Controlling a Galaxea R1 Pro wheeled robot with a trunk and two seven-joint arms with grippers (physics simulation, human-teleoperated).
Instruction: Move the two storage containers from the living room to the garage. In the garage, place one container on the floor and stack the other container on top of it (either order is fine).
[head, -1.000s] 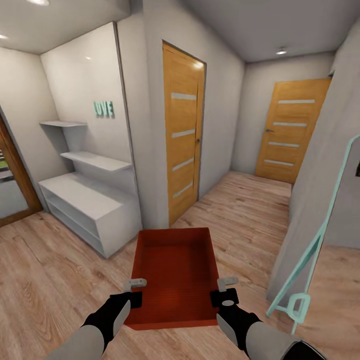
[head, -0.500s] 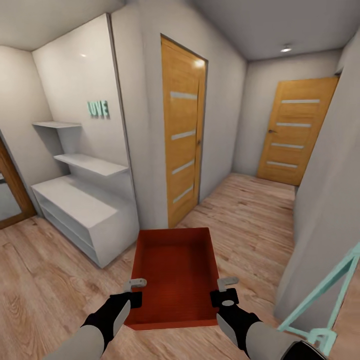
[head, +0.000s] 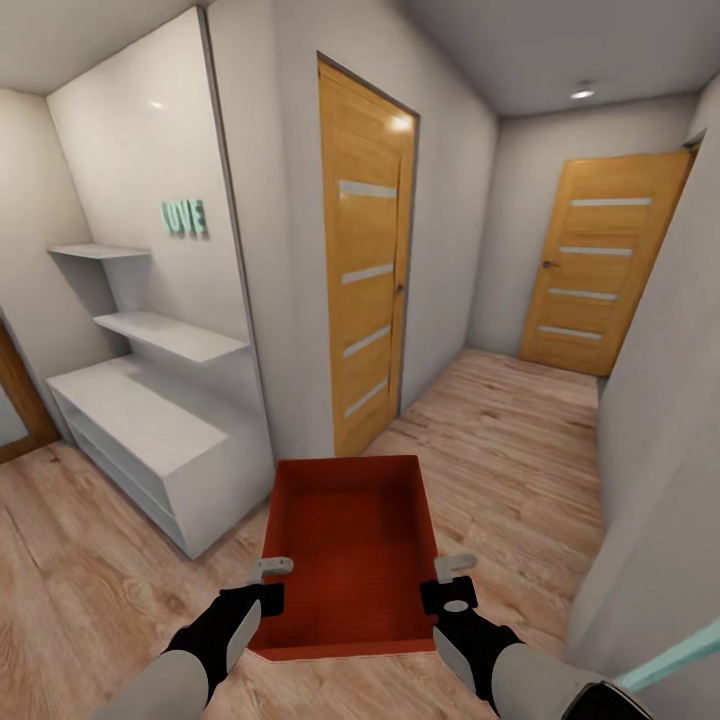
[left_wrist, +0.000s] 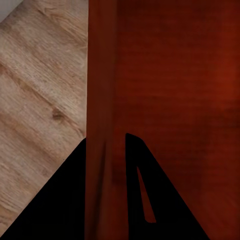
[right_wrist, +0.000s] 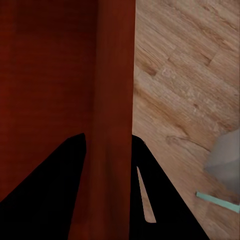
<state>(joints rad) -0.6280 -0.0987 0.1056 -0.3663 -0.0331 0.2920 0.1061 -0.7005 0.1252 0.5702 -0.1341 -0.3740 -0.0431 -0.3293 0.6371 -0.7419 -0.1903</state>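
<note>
You are carrying one bin (head: 350, 545) at lower centre of the head view, clear of the wood floor (head: 500, 440). The left gripper (head: 268, 583) is clamped on the bin's left wall; the left wrist view shows one finger on each side of that wall. The right gripper (head: 450, 580) is clamped the same way on the right wall.

Keep both grips closed and both arms level so the bin does not twist between them. Steer down the corridor toward the far door (head: 600, 265) at upper right. Hold the bin clear of the white shelf unit (head: 150, 430) at left and of the near door (head: 365, 270) at centre. Whether the far door leads toward the garage cannot be judged from here, so drive slowly.
</note>
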